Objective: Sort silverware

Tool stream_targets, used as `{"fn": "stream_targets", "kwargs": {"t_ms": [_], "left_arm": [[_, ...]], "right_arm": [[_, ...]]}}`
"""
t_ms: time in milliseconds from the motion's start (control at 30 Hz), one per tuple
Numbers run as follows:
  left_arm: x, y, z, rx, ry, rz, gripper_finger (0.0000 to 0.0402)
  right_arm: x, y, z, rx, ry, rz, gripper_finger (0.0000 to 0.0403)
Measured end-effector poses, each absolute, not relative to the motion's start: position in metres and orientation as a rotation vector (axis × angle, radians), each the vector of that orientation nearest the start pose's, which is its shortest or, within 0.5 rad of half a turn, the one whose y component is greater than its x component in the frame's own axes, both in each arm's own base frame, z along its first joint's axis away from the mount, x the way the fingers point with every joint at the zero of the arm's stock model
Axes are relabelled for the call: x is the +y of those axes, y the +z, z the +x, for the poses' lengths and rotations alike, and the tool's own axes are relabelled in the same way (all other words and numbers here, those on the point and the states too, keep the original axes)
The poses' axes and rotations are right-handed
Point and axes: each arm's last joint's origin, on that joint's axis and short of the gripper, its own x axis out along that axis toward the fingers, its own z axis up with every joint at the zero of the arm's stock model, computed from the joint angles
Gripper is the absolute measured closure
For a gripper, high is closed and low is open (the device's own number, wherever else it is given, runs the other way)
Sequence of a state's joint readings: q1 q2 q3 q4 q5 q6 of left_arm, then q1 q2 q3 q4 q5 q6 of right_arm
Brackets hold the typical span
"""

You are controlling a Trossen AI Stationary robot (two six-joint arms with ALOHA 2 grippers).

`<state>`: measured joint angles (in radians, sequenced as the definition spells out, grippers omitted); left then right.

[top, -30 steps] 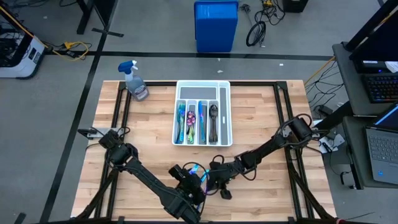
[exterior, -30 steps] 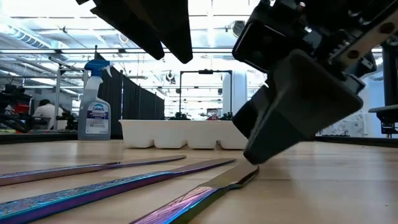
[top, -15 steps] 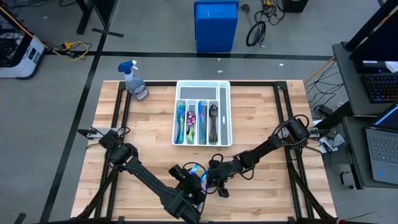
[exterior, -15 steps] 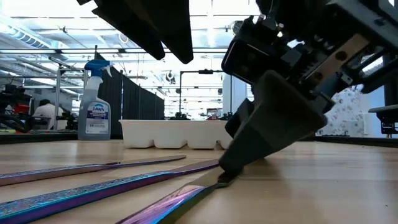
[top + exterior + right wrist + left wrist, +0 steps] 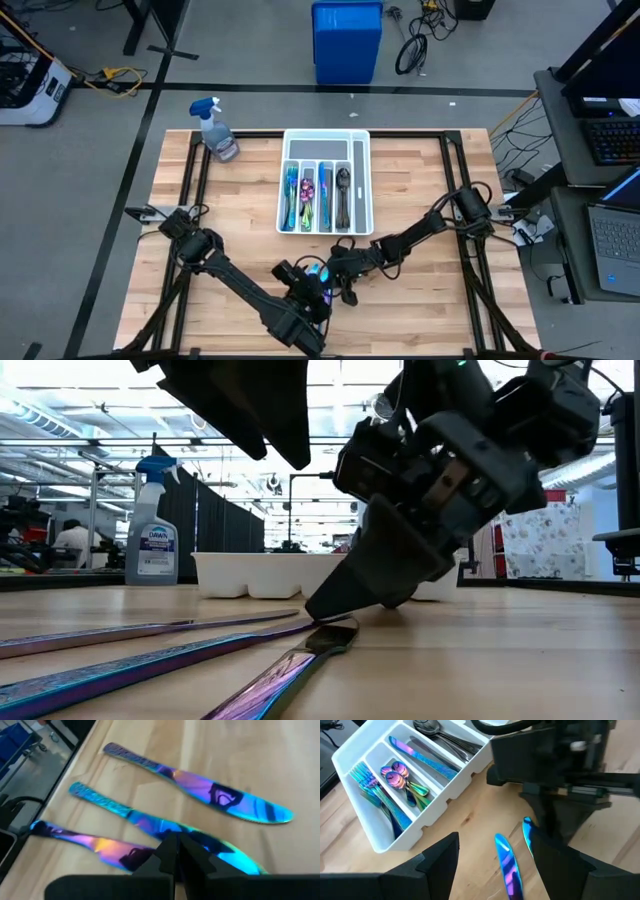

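The right tool (image 5: 322,612) is sitting clenched with its tips pressing down on the blade end of 1 of 3 iridescent knives (image 5: 200,785) lying side by side on the counter (image 5: 420,200), near its front edge. The left tool (image 5: 495,865) is hovering released just above those knives. The other silverware (image 5: 400,775) is lying sorted in the compartments of the white tray (image 5: 363,180), well apart at mid-counter.
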<state>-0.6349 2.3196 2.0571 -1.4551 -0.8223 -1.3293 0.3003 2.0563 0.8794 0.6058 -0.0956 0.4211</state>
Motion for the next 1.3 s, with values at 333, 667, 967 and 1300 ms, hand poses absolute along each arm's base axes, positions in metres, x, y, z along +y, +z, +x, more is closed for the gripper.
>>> {"fn": "stream_targets", "kwargs": {"t_ms": [333,667,967,1300], "left_arm": [[-0.241,0.216,0.369,0.846,0.849,-0.015,0.0168],[-0.241,0.221,0.369,0.834,0.849,-0.011,0.0168],[-0.242,0.221,0.369,0.837,0.846,-0.016,0.0169],[-0.242,0.221,0.369,0.839,0.845,-0.017,0.0168]], "right_arm": [[0.121,0.098,0.354,0.591,0.328,0.314,0.0403],[0.157,0.099,0.34,0.602,0.427,0.29,0.0403],[0.146,0.088,0.344,0.619,0.321,0.291,0.0403],[0.131,0.082,0.351,0.625,0.276,0.307,0.0403]]}}
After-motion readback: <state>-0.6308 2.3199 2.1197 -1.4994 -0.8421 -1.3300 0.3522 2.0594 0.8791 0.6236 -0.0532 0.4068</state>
